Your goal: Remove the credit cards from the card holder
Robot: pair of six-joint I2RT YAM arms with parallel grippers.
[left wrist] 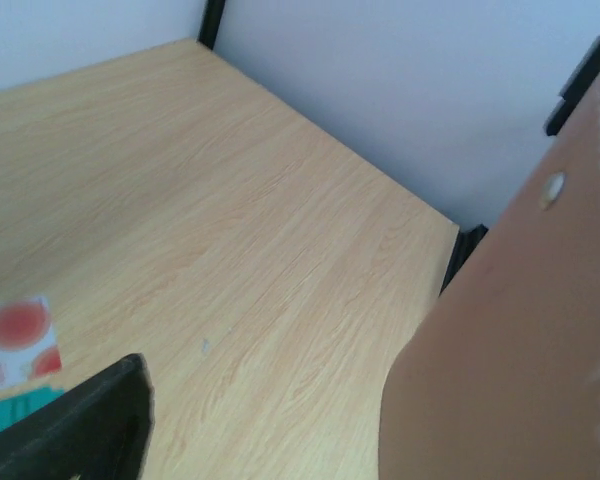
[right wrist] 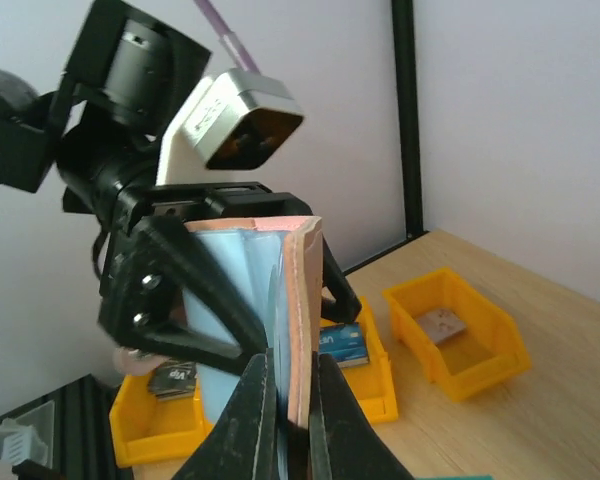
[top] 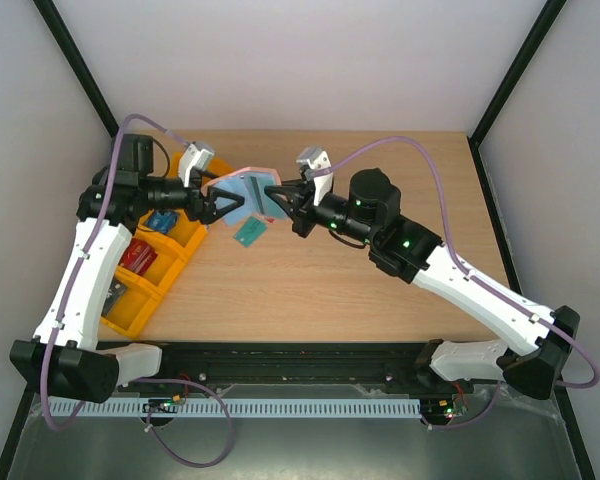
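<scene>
- Holder [top: 248,188]: open, on edge, raised above counter [top: 380,290], 11 o'clock sector.
- Right end effector [top: 280,200]: clamped on holder's brown leaf, reaching in from 3 o'clock.
- Left end effector [top: 222,205]: fingers apart, straddling holder from 9 o'clock.
- Teal card [top: 250,232]: flat on counter, 6 o'clock of holder.
- Pale card [left wrist: 18,338]: on counter, just beside teal card.

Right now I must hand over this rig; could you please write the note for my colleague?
The left tool is open, fingers either side of the card holder.
The right tool is shut on the holder's edge, holding it upright.
The teal card and the pale card with a red mark lie on the table.
Done: two cards seem out. Left: taking out the card still in the holder.
</scene>
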